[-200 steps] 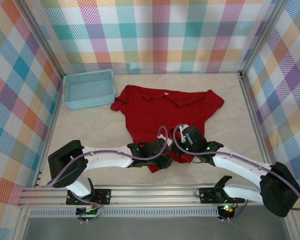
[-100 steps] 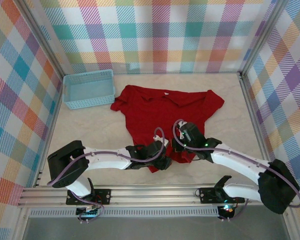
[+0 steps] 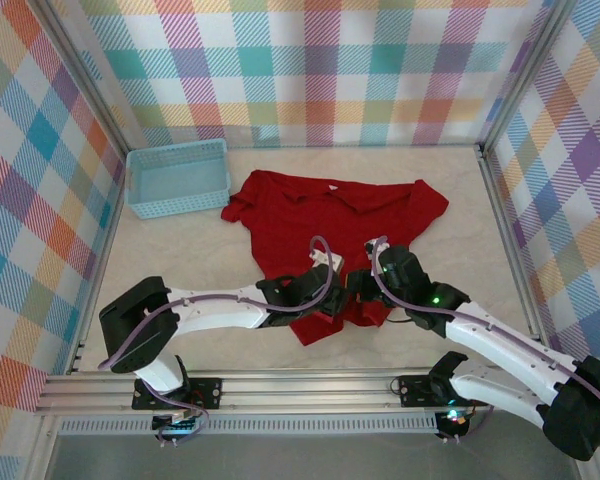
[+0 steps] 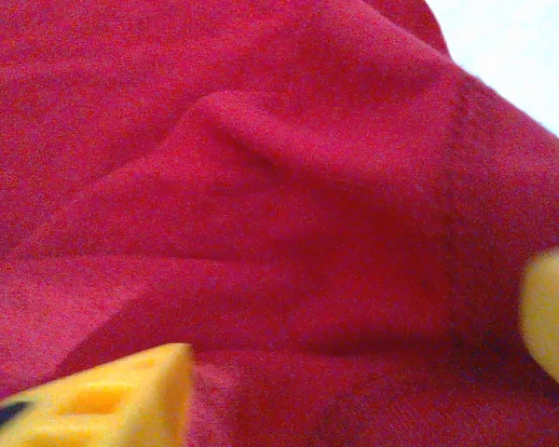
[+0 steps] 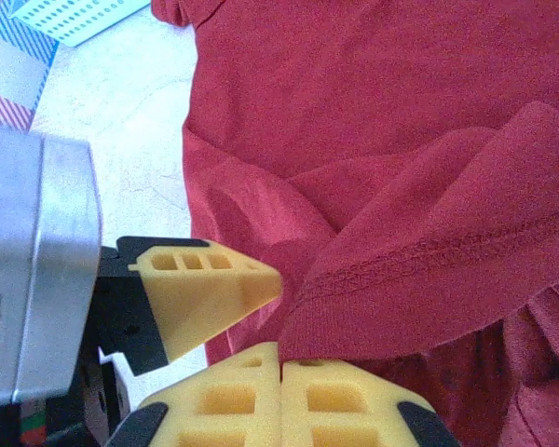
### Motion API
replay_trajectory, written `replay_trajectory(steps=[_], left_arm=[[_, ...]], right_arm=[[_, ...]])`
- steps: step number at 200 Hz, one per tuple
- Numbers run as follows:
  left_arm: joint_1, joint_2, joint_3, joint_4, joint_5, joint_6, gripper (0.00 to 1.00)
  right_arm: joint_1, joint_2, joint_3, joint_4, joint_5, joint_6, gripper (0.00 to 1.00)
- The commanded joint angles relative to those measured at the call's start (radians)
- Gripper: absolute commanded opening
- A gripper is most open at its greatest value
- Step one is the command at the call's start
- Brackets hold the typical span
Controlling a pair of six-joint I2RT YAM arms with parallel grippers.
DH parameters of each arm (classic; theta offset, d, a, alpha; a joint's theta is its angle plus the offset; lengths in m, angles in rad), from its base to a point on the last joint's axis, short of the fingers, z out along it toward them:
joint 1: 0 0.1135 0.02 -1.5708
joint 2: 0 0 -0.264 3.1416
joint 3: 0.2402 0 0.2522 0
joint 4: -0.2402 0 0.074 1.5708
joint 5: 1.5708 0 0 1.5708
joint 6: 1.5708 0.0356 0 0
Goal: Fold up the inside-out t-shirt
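The inside-out t-shirt (image 3: 330, 215) lies spread in the middle of the table, red, collar toward the back, its hem rumpled at the near side. My right gripper (image 3: 364, 292) is at that hem. In the right wrist view its yellow pads (image 5: 335, 400) meet, and the right gripper (image 5: 280, 358) pinches a stitched edge of the t-shirt (image 5: 419, 270). My left gripper (image 3: 328, 298) is just left of it, low on the cloth. In the left wrist view the left gripper (image 4: 354, 368) has its fingertips (image 4: 121, 396) wide apart, with the t-shirt (image 4: 289, 205) wrinkled between them.
A light-blue basket (image 3: 177, 178) stands at the back left, close to the shirt's left sleeve; its corner (image 5: 74, 19) shows in the right wrist view. Metal rails and plaid walls close in the table. The two wrists sit close together at the hem.
The right gripper has shut on the hem and shifted slightly. The left gripper has moved forward over the cloth beside it, its jaws narrowing after opening wider.
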Motion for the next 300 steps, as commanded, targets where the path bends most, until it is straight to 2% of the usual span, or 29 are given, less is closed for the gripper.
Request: replay_trajectory(steps=[1,11,28,38,56,106,143,180,211,234,254,266,300], left_arm=[[0.018,0.007,0.032,-0.054,-0.035,0.011,0.27],[0.023,-0.004,0.031,-0.057,-0.031,0.014,0.16],[0.033,-0.032,0.031,-0.069,-0.011,0.015,0.04],[0.041,-0.049,0.024,-0.067,0.014,0.018,0.01],[0.056,-0.076,0.020,-0.068,0.048,0.018,0.00],[0.091,-0.119,0.039,-0.114,0.111,0.028,0.00],[0.099,-0.148,0.053,-0.138,0.136,0.039,0.00],[0.113,-0.154,0.085,-0.168,0.177,0.053,0.00],[0.121,-0.170,0.112,-0.197,0.189,0.070,0.00],[0.122,-0.187,0.129,-0.214,0.192,0.101,0.00],[0.122,-0.215,0.121,-0.217,0.221,0.138,0.00],[0.121,-0.238,0.103,-0.217,0.241,0.161,0.00],[0.121,-0.296,0.076,-0.232,0.272,0.197,0.00]], right_arm=[[-0.006,-0.017,-0.009,0.011,-0.020,-0.019,0.00],[-0.006,-0.026,-0.025,0.021,-0.007,-0.042,0.07],[-0.005,-0.060,-0.084,0.076,0.007,-0.109,0.29],[-0.005,-0.086,-0.145,0.144,0.012,-0.148,0.37],[0.005,-0.106,-0.253,0.301,-0.003,-0.198,0.42],[0.136,0.080,-0.340,0.572,0.109,-0.286,0.39],[0.161,0.212,-0.383,0.774,0.183,-0.325,0.37],[0.199,0.280,-0.394,0.847,0.238,-0.385,0.37],[0.231,0.348,-0.363,0.849,0.199,-0.420,0.37],[0.232,0.394,-0.311,0.786,0.178,-0.403,0.40],[0.218,0.423,-0.271,0.736,0.165,-0.386,0.41],[0.198,0.423,-0.250,0.703,0.109,-0.377,0.42],[0.195,0.426,-0.204,0.621,0.043,-0.404,0.49]])
